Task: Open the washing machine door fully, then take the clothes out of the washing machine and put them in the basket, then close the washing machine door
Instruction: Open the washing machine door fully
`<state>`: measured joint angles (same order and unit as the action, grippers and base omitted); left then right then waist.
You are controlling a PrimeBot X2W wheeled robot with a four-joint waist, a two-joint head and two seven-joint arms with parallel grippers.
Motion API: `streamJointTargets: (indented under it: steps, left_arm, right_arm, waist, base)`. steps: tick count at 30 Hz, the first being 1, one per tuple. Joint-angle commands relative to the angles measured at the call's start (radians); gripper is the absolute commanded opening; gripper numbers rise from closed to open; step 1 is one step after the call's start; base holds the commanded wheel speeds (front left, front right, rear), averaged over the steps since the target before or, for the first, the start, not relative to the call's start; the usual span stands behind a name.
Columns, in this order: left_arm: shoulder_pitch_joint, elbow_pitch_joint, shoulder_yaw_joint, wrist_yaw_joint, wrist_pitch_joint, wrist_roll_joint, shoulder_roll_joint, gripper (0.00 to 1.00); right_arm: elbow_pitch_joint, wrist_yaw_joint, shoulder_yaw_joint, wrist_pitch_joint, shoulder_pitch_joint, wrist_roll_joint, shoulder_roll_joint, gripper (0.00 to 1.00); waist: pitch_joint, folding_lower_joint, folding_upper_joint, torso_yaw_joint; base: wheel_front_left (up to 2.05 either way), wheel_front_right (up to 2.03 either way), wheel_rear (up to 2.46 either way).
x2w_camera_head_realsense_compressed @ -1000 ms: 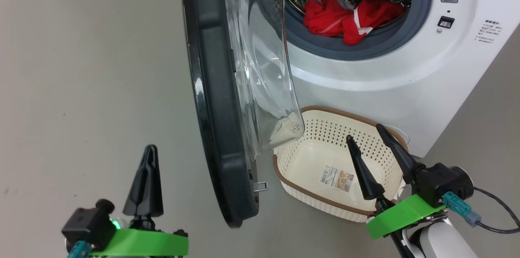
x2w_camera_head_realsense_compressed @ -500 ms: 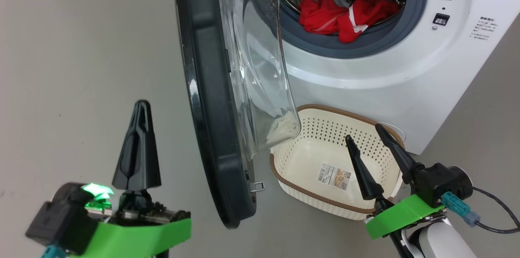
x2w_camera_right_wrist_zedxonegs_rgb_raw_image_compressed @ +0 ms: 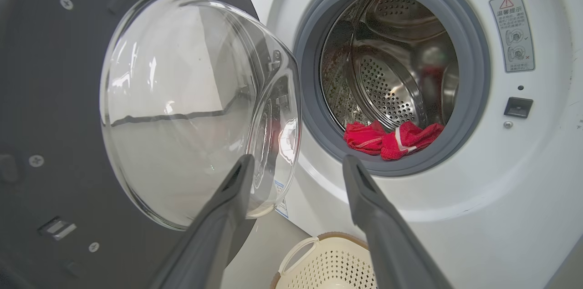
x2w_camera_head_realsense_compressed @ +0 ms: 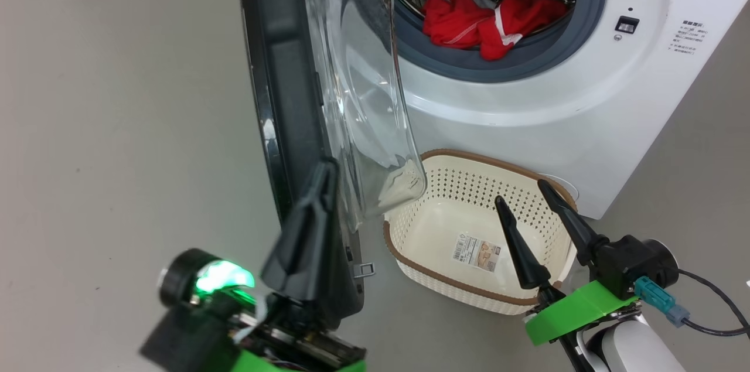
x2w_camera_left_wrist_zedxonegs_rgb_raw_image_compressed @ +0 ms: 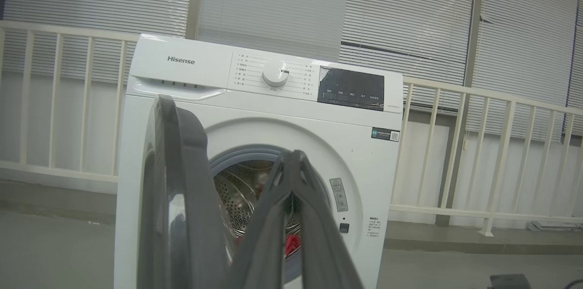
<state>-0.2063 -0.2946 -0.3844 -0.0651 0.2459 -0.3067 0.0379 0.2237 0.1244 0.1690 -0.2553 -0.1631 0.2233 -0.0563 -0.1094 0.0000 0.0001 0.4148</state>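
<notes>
Black left pincer (x2w_camera_head_realsense_compressed: 325, 168) closed, empty.

The washing machine door (x2w_camera_head_realsense_compressed: 275, 96) and the washing machine (x2w_camera_head_realsense_compressed: 527, 96) run off the head view's top edge. The closed left gripper (x2w_camera_head_realsense_compressed: 324, 171) covers part of the door's near rim, and whether the two touch cannot be told. In the left wrist view its blurred fingers (x2w_camera_left_wrist_zedxonegs_rgb_raw_image_compressed: 266, 234) hide all but a scrap of the clothes (x2w_camera_left_wrist_zedxonegs_rgb_raw_image_compressed: 292, 242). The basket (x2w_camera_right_wrist_zedxonegs_rgb_raw_image_compressed: 319, 261) is cut by the right wrist view's bottom edge; the print on its sticker (x2w_camera_head_realsense_compressed: 476, 252) is too small to read
</notes>
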Motion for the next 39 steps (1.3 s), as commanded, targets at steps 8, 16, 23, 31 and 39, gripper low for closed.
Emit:
streamJointTargets:
  steps: [8,16,23,31,39]
  left_arm:
    - [-0.004,0.054,-0.076,0.020,-0.132,-0.017,0.021,0.00]
    - [0.005,0.159,-0.100,-0.011,-0.185,0.010,0.030,0.00]
    - [0.004,0.209,-0.076,-0.067,-0.177,0.047,0.041,0.00]
    - [0.013,0.224,-0.057,-0.100,-0.183,0.045,0.043,0.00]
    - [0.038,0.221,-0.031,-0.125,-0.181,0.027,0.052,0.00]
  right_arm:
    - [-0.028,0.006,0.018,-0.006,-0.024,0.007,0.006,1.00]
    - [-0.031,0.006,0.027,-0.006,-0.026,0.015,0.006,1.00]
    - [-0.026,0.006,0.023,-0.006,-0.016,0.014,0.006,1.00]
    - [-0.022,0.006,0.017,-0.006,-0.010,0.011,0.006,1.00]
    - [-0.017,0.006,0.022,-0.006,0.001,0.019,0.006,1.00]
  waist:
    - [-0.005,0.0000,-0.0001,-0.006]
    - [-0.013,0.0000,-0.0001,-0.014]
    - [-0.011,0.0000,-0.0001,-0.009]
    - [-0.002,0.0000,-0.0001,0.011]
    - [0.000,0.0000,-0.0001,0.053]
  base:
    - [0.00,0.00,0.00]
    - [0.00,0.00,0.00]
    - [0.00,0.00,0.00]
    - [0.00,0.00,0.00]
    - [0.00,0.00,0.00]
